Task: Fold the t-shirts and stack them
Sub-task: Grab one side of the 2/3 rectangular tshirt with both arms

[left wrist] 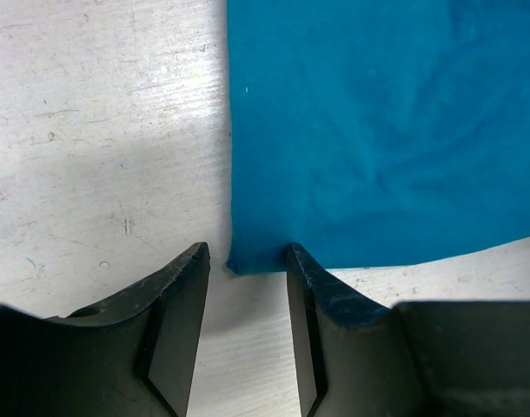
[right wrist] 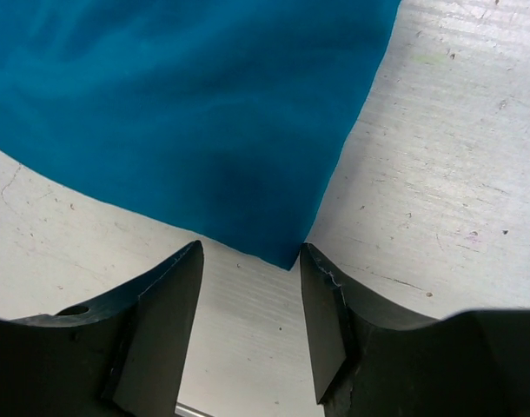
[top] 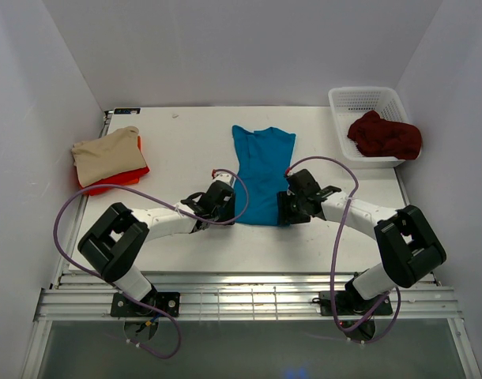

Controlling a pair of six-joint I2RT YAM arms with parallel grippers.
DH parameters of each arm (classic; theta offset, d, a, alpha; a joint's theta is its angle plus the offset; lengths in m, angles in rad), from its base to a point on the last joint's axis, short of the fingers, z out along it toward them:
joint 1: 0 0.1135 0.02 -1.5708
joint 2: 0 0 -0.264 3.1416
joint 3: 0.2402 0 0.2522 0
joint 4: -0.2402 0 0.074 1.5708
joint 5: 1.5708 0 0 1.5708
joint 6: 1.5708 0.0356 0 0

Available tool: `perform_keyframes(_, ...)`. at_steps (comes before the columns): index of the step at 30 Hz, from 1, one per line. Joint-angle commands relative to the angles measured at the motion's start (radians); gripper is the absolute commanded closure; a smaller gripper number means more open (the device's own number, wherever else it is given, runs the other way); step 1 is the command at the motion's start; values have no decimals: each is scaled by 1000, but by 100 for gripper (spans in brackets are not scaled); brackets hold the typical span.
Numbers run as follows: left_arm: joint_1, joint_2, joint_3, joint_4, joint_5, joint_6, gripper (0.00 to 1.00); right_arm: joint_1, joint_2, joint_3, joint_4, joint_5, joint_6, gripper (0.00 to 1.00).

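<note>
Teal t-shirt [top: 261, 175]: lies flat, folded into a narrow strip, at the middle of the surface [top: 186, 150]. Its collar end points toward the far edge and its hem toward the near edge.

Left gripper [left wrist: 248, 261]: low at the shirt's near left corner, jaws parted. The wrist view shows the cloth corner lying between the two fingertips, with nothing clamped.

Right gripper [right wrist: 250, 256]: low at the shirt's near right corner, jaws likewise parted. The corner tip sits between the fingertips, closer to one of them, and is not pinched.

Beige t-shirt [top: 107, 154]: folded, near the left edge toward the far corner, lying on top of the bright red t-shirt [top: 124, 180], which shows along its near and right sides.

Dark maroon t-shirt [top: 385, 136]: crumpled, in the white lattice basket [top: 345, 99] at the far right corner, hanging over the basket's right rim.
</note>
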Motion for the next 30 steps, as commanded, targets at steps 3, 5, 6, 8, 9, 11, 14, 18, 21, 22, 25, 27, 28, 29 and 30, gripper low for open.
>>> perform_keyframes(3,2,-6,-26,16,19,-11,48,12,0,-13,27,-11,16,46)
perform_keyframes(5,0,-1,-24,19,20,-11,49,16,-5,-15,28,-10,17,47)
perform_keyframes(6,2,2,-26,20,20,-11,49,16,-6,-16,28,-8,20,47)
perform_keyframes(8,2,5,-24,19,22,-13,49,17,-8,-15,28,-8,22,48)
perform_keyframes(9,0,6,-26,20,23,-13,49,19,-10,-15,27,-8,22,48)
perform_keyframes(11,0,11,-31,20,26,-14,50,19,-13,-16,28,-5,22,49)
perform_keyframes(14,0,17,-37,26,35,-19,53,19,-13,-22,28,-4,25,51)
perform_keyframes(18,0,19,-52,46,52,-28,57,20,-10,-29,33,-5,26,53)
perform_keyframes(21,0,26,-58,65,65,-30,61,22,-13,-35,36,-5,29,55)
perform_keyframes(22,0,28,-58,74,71,-31,62,23,-11,-36,37,-5,31,55)
perform_keyframes(25,2,40,-61,86,85,-33,64,25,-8,-38,36,-2,31,56)
perform_keyframes(27,0,48,-58,86,88,-31,66,26,-8,-39,37,2,29,58)
perform_keyframes(28,2,51,-58,86,91,-30,67,26,-6,-39,40,4,31,60)
perform_keyframes(29,2,52,-60,86,91,-27,69,26,-5,-41,40,5,31,66)
perform_keyframes(30,0,55,-60,86,92,-25,74,26,0,-41,42,7,28,71)
